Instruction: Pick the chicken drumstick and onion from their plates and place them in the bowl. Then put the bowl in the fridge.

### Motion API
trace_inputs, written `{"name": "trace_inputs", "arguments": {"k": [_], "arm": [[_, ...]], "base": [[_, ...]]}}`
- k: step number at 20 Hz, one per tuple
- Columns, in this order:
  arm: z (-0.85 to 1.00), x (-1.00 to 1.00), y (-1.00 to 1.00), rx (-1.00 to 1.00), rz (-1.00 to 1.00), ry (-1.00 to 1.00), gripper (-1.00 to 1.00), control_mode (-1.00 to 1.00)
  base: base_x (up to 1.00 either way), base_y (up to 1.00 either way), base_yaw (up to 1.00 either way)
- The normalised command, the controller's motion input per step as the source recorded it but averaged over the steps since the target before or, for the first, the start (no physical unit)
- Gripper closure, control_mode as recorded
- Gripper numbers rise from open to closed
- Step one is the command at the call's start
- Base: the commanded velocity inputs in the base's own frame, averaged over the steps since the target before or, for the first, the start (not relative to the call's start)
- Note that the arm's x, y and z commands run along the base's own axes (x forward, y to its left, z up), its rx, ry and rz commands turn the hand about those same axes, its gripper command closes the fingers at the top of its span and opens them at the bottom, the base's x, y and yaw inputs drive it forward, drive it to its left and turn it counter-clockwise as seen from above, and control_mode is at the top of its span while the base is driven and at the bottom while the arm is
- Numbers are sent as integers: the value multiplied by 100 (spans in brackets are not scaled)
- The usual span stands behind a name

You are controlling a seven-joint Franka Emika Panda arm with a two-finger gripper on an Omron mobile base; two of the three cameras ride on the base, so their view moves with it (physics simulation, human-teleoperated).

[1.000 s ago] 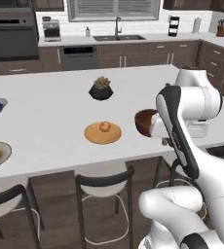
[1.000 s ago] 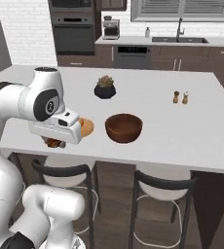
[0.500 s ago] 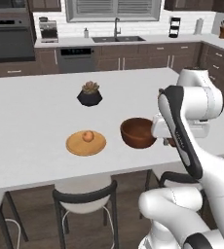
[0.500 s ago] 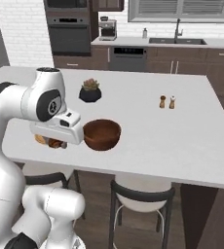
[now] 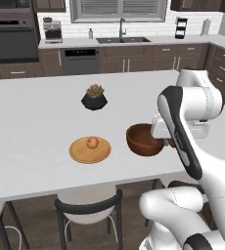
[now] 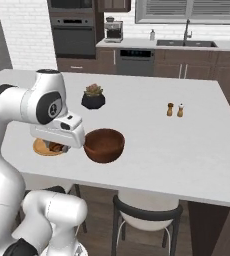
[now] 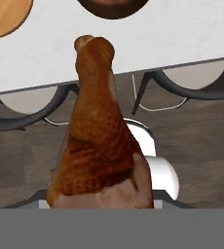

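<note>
One onion [image 5: 91,142] on the wooden plate [image 5: 89,150], bowl [image 5: 144,139] beside it, claw [image 7: 100,202] clamped on the chicken drumstick [image 7: 98,141].

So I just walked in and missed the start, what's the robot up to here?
The claw is holding the chicken drumstick, carried near the counter's front edge beside the dark wooden bowl. The bowl looks empty so far. The onion sits on its tan wooden plate left of the bowl, untouched.
</note>
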Motion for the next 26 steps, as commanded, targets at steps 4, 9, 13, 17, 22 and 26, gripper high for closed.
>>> {"name": "trace_inputs", "arguments": {"k": [4,9,13,17,22,26], "arm": [[0,0,0,0,0,0,100,100],[-4,70,-33,0,0,2,100,-100],[-24,100,-42,0,-2,7,100,-100],[-32,100,-35,0,-2,6,100,-100],[-38,80,-16,0,0,4,100,-100],[-57,58,1,-3,0,1,100,-100]], "base": [[58,0,0],[14,-1,0],[0,0,0],[0,0,0],[0,0,0],[0,0,0]]}}
